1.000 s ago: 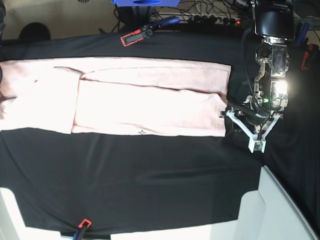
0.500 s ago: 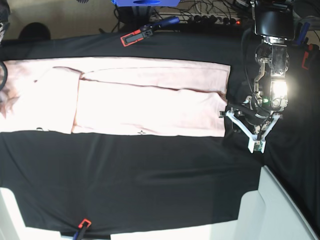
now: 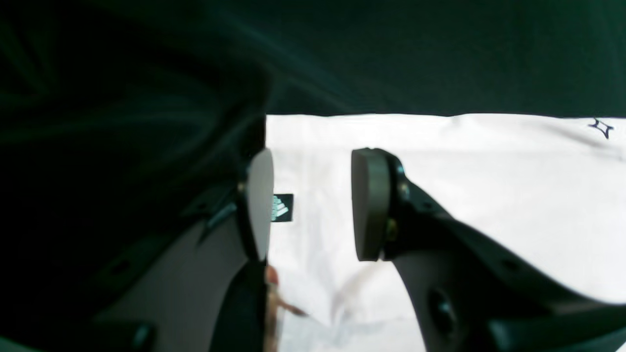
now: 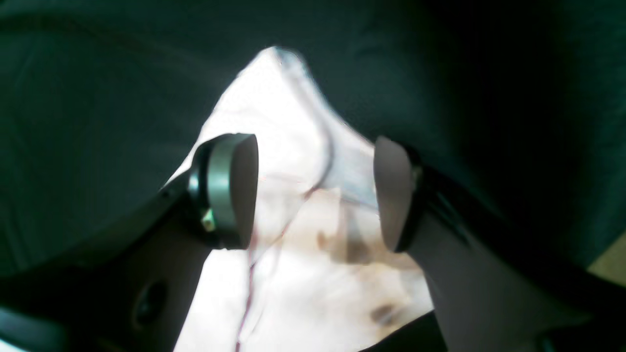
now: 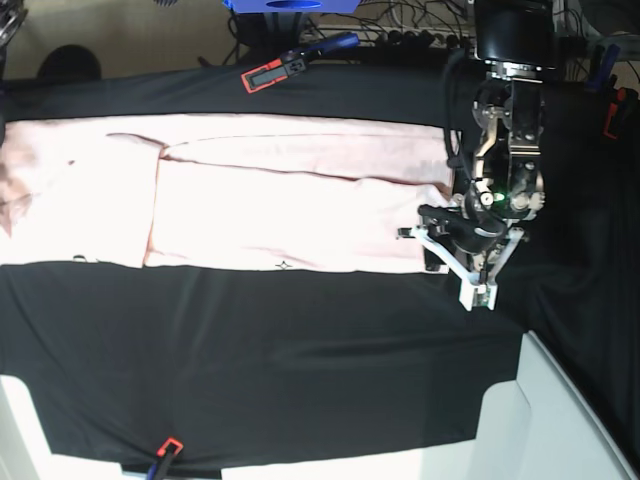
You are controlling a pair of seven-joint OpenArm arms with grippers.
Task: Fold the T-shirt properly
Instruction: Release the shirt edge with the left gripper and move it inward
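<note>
Left hand (image 3: 313, 205) spread over T-shirt (image 5: 290, 200) hem | right hand (image 4: 315, 190) spread, empty

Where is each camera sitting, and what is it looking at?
Base: high above, looking down on the T-shirt, black table cloth and left arm.
Left wrist: on the left arm, looking past the open left gripper at the shirt's edge.
Right wrist: behind the open right gripper, over a shirt corner.
All three show the shirt.
</note>
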